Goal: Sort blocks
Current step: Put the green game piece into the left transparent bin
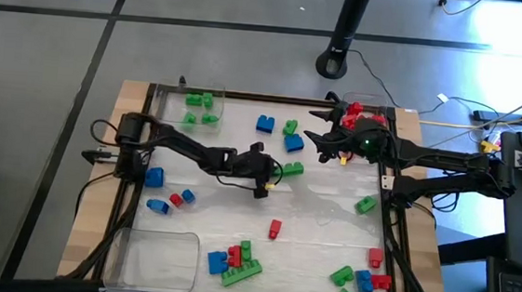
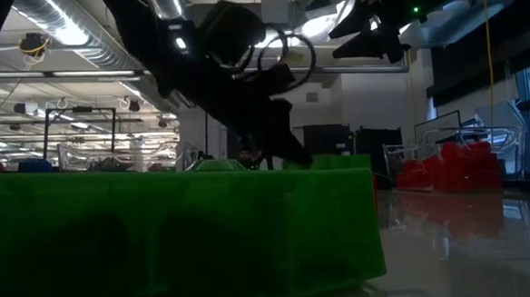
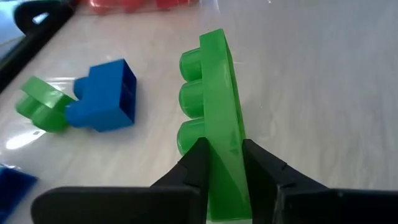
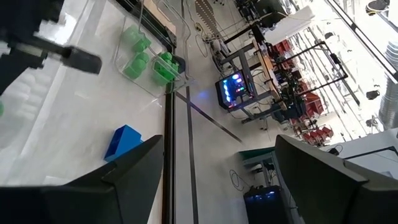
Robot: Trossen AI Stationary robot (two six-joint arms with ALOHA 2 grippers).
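Note:
Red, green and blue blocks lie scattered over the white table in the high view. My left gripper point(image 1: 273, 172) reaches in from the table's left to its middle and is shut on a flat green block point(image 1: 291, 169) with a row of three studs point(image 3: 189, 96). A blue block point(image 3: 102, 96) and a green one point(image 3: 40, 102) lie just beyond it. My right gripper point(image 1: 325, 144) hangs open near the far right corner, beside the tray of red blocks point(image 1: 361, 117), and touches nothing. Its fingers stand wide apart in the right wrist view point(image 4: 217, 180). My left gripper pinches the green block by its near end point(image 3: 224, 146) between the two fingers point(image 3: 196, 165). The block sticks out forward past the fingertips, standing on edge with its studs facing sideways. Whether it rests on the table or is lifted clear, I cannot tell.
A clear tray with green blocks point(image 1: 199, 104) sits at the far left corner, and an empty clear tray point(image 1: 154, 254) at the near left. Block clusters lie near the front middle point(image 1: 233, 260), the near right point(image 1: 362, 280) and the left point(image 1: 159, 194). A big green block point(image 2: 179, 235) fills the low view.

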